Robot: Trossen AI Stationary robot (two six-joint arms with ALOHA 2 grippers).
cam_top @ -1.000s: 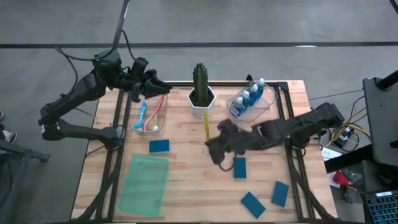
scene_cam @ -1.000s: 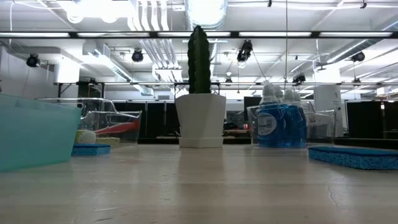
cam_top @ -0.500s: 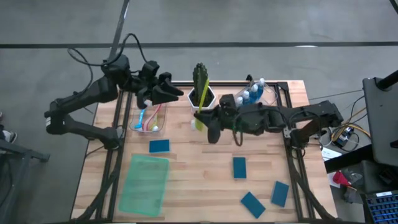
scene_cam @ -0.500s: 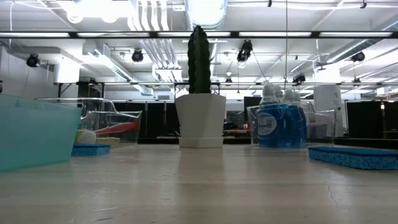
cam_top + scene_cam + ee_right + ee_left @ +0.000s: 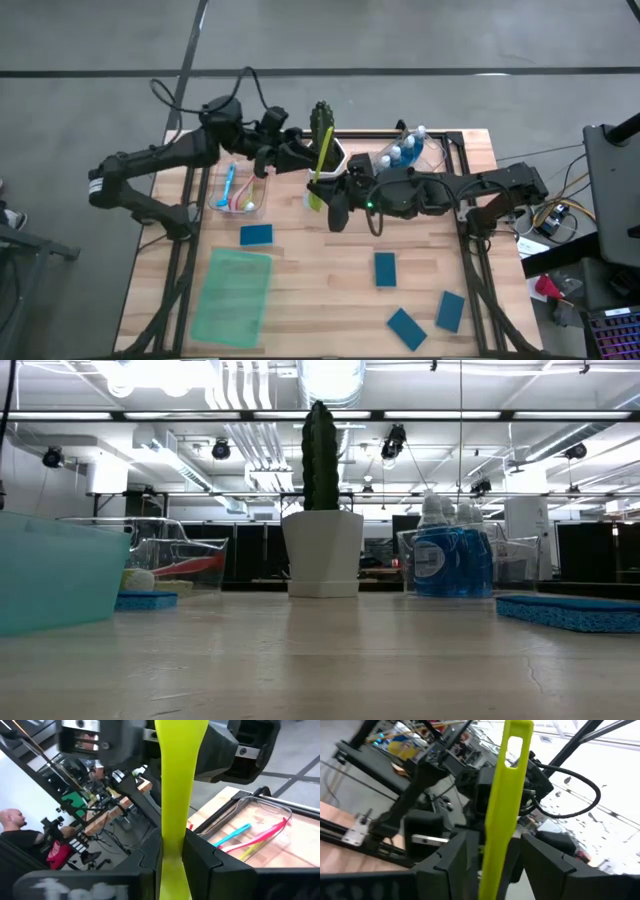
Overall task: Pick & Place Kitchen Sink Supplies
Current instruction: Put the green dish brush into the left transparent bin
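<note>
My right gripper (image 5: 335, 203) is shut on the lime brush (image 5: 321, 165), lifted in front of the cactus (image 5: 321, 122) in its white pot. My left gripper (image 5: 303, 160) is open. Its fingers stand on either side of the lime handle (image 5: 502, 815), below the end with the hanging hole (image 5: 512, 746). The pink, blue and yellow brushes (image 5: 240, 188) lie in a clear bin at the far left. The blue bottles (image 5: 403, 153) stand in a clear bin at the far right. Teal sponges (image 5: 385, 268) lie flat on the table. My right gripper pinches the lime brush's narrow handle (image 5: 172, 847) between its two fingers. The brush is lifted clear of the table, and its long handle (image 5: 181, 765) runs out past the fingertips toward my left gripper. My left gripper has the lime handle (image 5: 500, 845) between its open fingers; I cannot tell whether they touch it.
A translucent green tray (image 5: 232, 295) lies at the near left with a sponge (image 5: 257, 235) beside it. More sponges (image 5: 450, 310) (image 5: 405, 328) lie at the near right. The low view shows the cactus pot (image 5: 322, 552), bottles (image 5: 450, 558) and tray wall (image 5: 55, 572), with no gripper in it.
My right gripper has carried the lime brush from the table's middle up and toward the far edge, and tipped it so that the handle points at the cactus. My left gripper has swung from the brush bin toward the right, and it now stands around the handle.
</note>
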